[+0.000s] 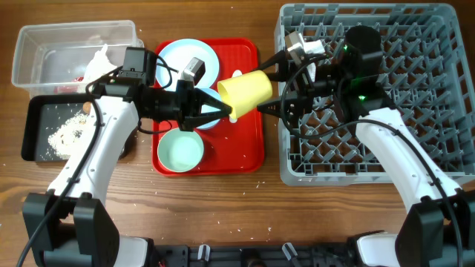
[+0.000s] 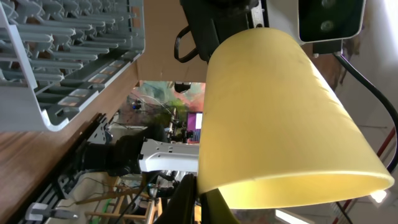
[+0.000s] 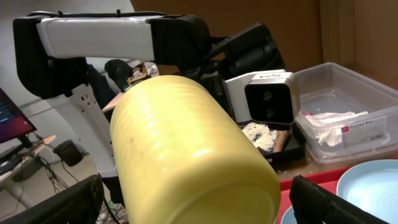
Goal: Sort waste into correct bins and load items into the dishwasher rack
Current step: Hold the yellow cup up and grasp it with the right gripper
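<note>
My left gripper (image 1: 225,111) is shut on the rim of the yellow cup (image 1: 246,90) and holds it on its side in the air, over the right part of the red tray. In the left wrist view the jaws (image 2: 200,205) pinch the rim of the cup (image 2: 273,112). My right gripper (image 1: 273,85) is open, with one finger on each side of the cup's base. In the right wrist view the cup (image 3: 186,149) fills the gap between the open fingers (image 3: 205,208). The grey dishwasher rack (image 1: 415,96) lies to the right.
The pale blue plate (image 1: 178,58) and mint-green bowl (image 1: 180,152) sit on the red tray (image 1: 249,152). The clear tub (image 1: 44,55) holds crumpled white paper (image 1: 95,65). The black tray (image 1: 37,119) holds white rice (image 1: 65,132). Loose grains dot the table.
</note>
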{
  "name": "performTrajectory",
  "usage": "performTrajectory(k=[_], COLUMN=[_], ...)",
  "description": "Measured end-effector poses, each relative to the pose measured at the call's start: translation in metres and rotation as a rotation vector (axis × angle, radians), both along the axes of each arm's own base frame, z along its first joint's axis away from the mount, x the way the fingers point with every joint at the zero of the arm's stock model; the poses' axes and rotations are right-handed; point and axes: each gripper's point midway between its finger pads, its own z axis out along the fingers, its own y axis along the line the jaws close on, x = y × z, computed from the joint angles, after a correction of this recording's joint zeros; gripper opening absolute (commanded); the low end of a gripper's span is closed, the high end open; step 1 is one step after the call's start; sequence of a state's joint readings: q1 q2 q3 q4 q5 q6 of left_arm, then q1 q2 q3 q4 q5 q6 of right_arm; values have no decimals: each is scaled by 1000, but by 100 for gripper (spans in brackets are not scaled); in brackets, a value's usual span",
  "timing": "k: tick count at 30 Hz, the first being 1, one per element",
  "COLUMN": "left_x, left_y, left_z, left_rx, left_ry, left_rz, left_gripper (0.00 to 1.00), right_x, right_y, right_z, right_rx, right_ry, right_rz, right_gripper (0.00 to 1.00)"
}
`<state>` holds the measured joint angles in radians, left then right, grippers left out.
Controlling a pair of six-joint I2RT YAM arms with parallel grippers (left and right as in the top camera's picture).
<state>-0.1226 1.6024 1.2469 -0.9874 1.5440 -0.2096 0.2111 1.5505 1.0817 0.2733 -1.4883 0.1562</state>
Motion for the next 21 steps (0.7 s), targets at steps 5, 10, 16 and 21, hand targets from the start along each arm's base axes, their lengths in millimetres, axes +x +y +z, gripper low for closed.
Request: performTrajectory(k=[5, 10, 16, 21], left_x=[-1, -2, 0, -3], left_y=[0, 0, 3, 3], left_z=[0, -1, -5, -8], left_rx=[2, 4, 31, 46], left_ry=[15, 23, 36, 52], left_rz=[0, 0, 13, 14], left_gripper=[4, 4, 4, 4], right_x=[-6, -8, -11, -12], right_y=[-1, -1, 3, 5], right_z=[4, 4, 5, 6], right_rx=[20, 25, 28, 30], right_ry=[-48, -62, -76, -82], right_rz=[51, 70, 82, 91], right_gripper=[79, 64, 49, 48])
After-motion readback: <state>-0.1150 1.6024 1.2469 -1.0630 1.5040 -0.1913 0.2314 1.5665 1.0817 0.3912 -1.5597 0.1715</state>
